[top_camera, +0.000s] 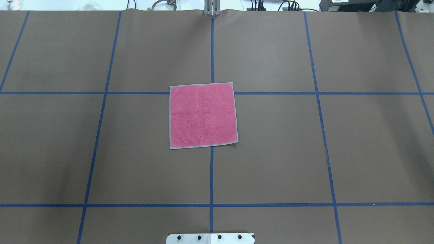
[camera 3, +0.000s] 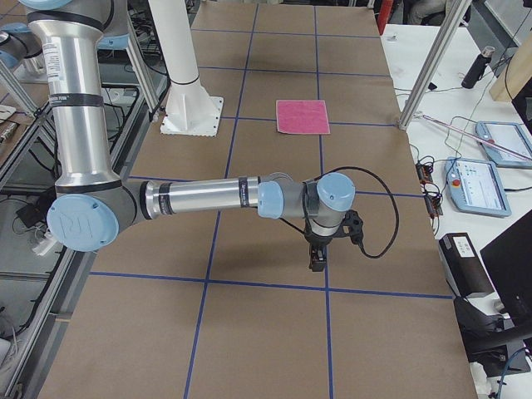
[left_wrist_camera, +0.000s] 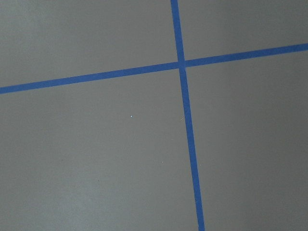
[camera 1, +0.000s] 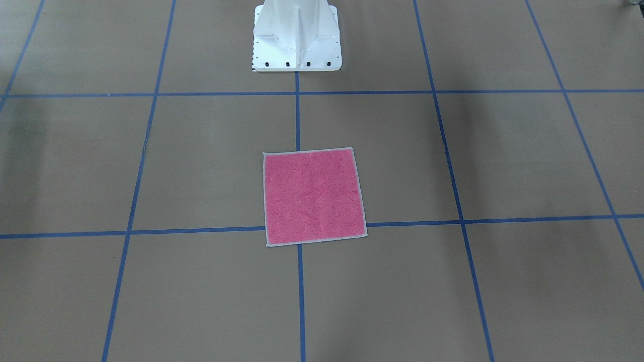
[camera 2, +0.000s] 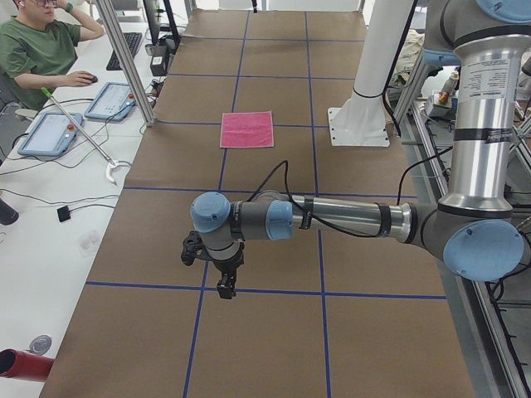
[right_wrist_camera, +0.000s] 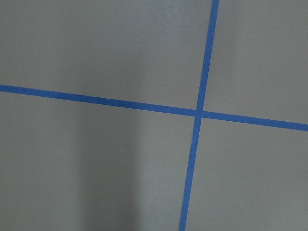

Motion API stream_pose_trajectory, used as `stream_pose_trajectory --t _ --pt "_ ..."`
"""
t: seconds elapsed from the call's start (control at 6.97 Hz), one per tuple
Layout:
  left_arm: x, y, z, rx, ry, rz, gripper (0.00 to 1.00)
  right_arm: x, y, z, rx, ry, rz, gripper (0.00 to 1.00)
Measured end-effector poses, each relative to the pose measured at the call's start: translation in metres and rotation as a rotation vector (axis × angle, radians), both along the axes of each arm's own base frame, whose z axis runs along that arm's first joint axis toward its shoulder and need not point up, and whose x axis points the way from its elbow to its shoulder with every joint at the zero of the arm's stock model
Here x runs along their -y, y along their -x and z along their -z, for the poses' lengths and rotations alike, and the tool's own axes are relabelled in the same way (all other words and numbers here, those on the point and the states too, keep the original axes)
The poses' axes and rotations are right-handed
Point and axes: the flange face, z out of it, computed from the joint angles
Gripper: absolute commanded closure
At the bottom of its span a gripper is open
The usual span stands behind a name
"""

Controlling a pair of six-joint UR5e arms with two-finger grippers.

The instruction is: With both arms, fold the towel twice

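Note:
The towel [camera 1: 314, 197] lies flat and unfolded, pink face up with a light grey border, at the middle of the table; it also shows in the overhead view [top_camera: 202, 116] and both side views [camera 2: 246, 129] [camera 3: 302, 116]. My left gripper [camera 2: 224, 287] points down over the table far from the towel, toward the table's left end. My right gripper [camera 3: 317, 258] points down toward the table's right end, also far from the towel. I cannot tell whether either is open or shut. Both wrist views show only brown table and blue tape.
The white pedestal base [camera 1: 297, 37] stands at the robot's side of the table behind the towel. Blue tape lines [top_camera: 211, 176] divide the brown table into squares. An operator [camera 2: 40, 51] sits beside a side bench with control tablets [camera 2: 50, 133].

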Motion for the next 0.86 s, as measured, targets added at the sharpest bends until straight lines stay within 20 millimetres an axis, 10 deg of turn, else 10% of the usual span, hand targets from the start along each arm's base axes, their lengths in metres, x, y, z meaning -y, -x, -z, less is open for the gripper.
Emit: stream_pose_trajectory --t 0.86 --pt "0.008 0.0 0.01 -0.001 -0.022 -0.001 0.0 0.004 0.0 0.005 -0.003 -0.011 0.001 0.0"
